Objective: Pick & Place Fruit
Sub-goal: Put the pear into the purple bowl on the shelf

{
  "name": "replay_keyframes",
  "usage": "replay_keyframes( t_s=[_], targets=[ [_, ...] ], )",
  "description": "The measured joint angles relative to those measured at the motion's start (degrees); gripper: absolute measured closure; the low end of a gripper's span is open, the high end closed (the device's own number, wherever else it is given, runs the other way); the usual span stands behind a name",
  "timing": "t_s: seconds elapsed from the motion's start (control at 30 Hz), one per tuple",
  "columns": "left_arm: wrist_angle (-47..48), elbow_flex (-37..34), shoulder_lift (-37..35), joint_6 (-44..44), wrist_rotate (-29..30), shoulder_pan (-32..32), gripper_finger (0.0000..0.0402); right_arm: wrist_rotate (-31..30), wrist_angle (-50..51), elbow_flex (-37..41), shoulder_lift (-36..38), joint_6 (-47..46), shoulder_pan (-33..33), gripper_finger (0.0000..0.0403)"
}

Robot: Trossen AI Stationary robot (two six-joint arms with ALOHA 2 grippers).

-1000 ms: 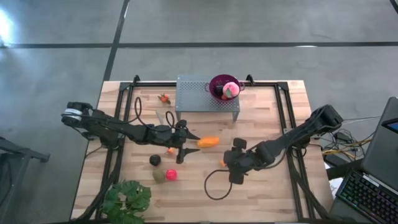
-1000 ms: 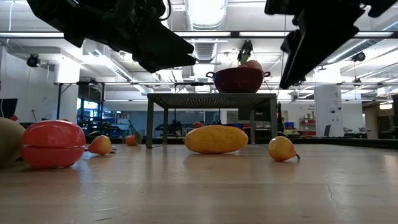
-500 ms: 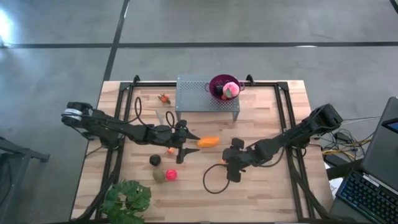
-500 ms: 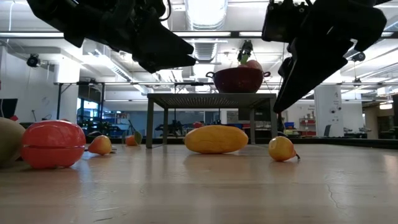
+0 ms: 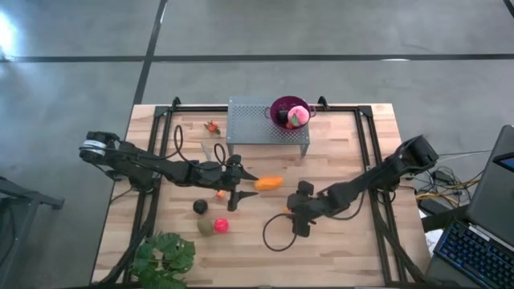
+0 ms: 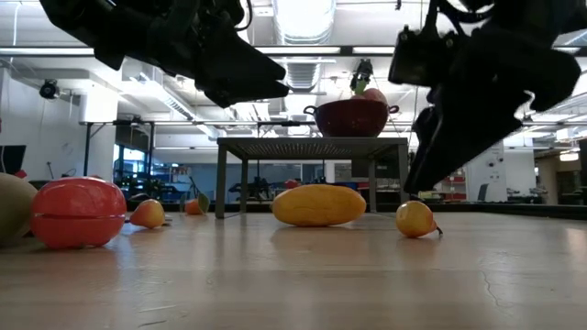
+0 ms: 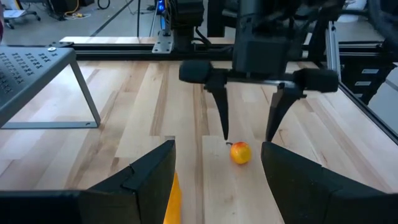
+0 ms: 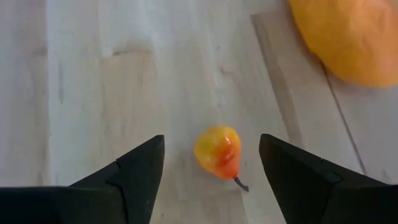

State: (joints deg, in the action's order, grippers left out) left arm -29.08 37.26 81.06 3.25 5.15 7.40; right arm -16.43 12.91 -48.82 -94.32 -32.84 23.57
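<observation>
The right wrist view shows the small orange-red pear [image 8: 218, 152] as smooth, glossy, stemmed, lying on the pale plank table [image 8: 112, 74] between the right gripper [image 8: 211, 163]'s spread, empty fingers. The left gripper [image 7: 217, 163], fingers likewise apart and empty, hovers near the elongated orange piece [image 5: 269, 182].

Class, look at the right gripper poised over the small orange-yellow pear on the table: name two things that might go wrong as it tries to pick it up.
1. The small pear is round and lies on its side between the open fingers of the right gripper; it may roll or squirt out as they close.
2. The elongated orange fruit lies close by, with the left gripper hovering beside it, so the two arms may crowd each other.
</observation>
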Motion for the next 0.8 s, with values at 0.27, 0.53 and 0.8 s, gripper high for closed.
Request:
replay_keyframes(
  t_s=[0.27, 0.53, 0.8],
  targets=[
    [0.00, 0.00, 0.00, 0.00, 0.00, -0.02, 0.0158, -0.07, -0.44, -0.37, -2.33, 0.02, -0.46, 0.0128],
    [0.01, 0.00, 0.00, 0.00, 0.00, -0.02, 0.0158, -0.07, -0.46, -0.52, -4.09, 0.00, -1.03, 0.0114],
    [0.01, 0.00, 0.00, -0.02, 0.00, -0.02, 0.0158, -0.07, -0.81, -0.52, -4.21, -0.03, -1.03, 0.0118]
  ],
)
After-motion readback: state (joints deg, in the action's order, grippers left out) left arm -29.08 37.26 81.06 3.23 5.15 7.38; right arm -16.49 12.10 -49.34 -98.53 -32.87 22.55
